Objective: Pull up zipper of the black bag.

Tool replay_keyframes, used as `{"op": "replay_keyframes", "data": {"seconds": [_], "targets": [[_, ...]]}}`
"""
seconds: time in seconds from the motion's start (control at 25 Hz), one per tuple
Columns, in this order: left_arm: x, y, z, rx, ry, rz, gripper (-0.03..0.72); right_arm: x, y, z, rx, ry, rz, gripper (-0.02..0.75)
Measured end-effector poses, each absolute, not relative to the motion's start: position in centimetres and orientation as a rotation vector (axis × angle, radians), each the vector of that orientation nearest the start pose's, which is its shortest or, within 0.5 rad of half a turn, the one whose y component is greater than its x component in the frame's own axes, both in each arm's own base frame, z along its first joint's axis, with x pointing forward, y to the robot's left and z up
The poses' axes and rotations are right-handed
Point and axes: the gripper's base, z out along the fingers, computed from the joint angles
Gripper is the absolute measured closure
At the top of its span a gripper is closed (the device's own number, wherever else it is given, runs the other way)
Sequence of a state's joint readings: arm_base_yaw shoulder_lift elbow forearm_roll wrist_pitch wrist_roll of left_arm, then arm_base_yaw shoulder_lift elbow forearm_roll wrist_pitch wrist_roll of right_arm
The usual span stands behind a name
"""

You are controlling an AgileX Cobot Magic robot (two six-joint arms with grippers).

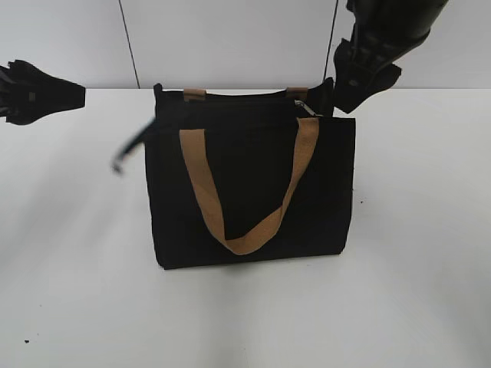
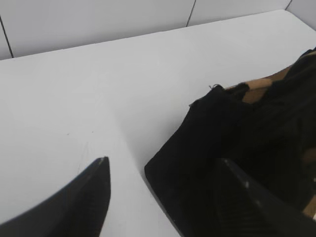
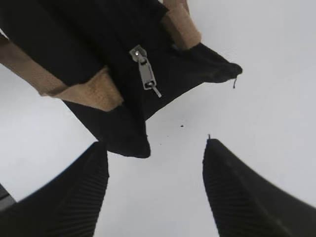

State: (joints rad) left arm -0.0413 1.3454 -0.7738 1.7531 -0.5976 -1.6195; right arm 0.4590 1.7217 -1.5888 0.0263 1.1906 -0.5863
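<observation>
- The zipper (image 3: 145, 74) is a small silver pull lying flat on the black track at the bag's top edge, near its right end; in the outside view it shows only as a faint glint (image 1: 308, 110) beside the right handle root.
- It looks light, hard and smooth, likely slippery between flat fingers; the narrow hanging tab seems the best place to pinch, squarely across its faces.
- The black bag (image 1: 253, 192) stands upright in the middle of the counter, a tan handle (image 1: 245, 192) drooping over its front. The cloth looks soft and floppy, so it will probably give and slide unless its far-left end is held.
- The right tool (image 3: 155, 192) hovers just above the right top corner, its fingers partly open with nothing between them.
- The left tool (image 2: 163, 197) is wide open and also empty, both fingers well clear of the bag's left end; from outside, that arm sits well left of the bag.
- The counter (image 1: 84, 307) is plain white and smooth, with pale wall panels (image 1: 222, 38) behind.
</observation>
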Motion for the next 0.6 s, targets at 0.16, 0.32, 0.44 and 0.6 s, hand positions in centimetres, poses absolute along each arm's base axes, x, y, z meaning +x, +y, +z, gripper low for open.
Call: {"op": "replay_keyframes", "data": {"seconds": [0.16,0.32,0.44,0.6], "targets": [[26.6,-6.2,26.6,0.528,2.051,-0.578,0.176,31.3,16.3,33.4,-1.347,2.436,0.094,0.267],[26.6,-6.2,26.8,0.514,2.052,-0.587,0.186,30.3,16.2,34.8,-1.276,2.429,0.157,0.266],[26.4,-6.1,27.0,0.487,2.052,-0.595,0.196,29.7,15.9,35.9,-1.191,2.443,0.176,0.266],[26.6,-5.7,26.6,0.404,2.079,-0.53,0.2,28.7,15.4,37.4,-1.089,2.443,0.198,0.266]]}}
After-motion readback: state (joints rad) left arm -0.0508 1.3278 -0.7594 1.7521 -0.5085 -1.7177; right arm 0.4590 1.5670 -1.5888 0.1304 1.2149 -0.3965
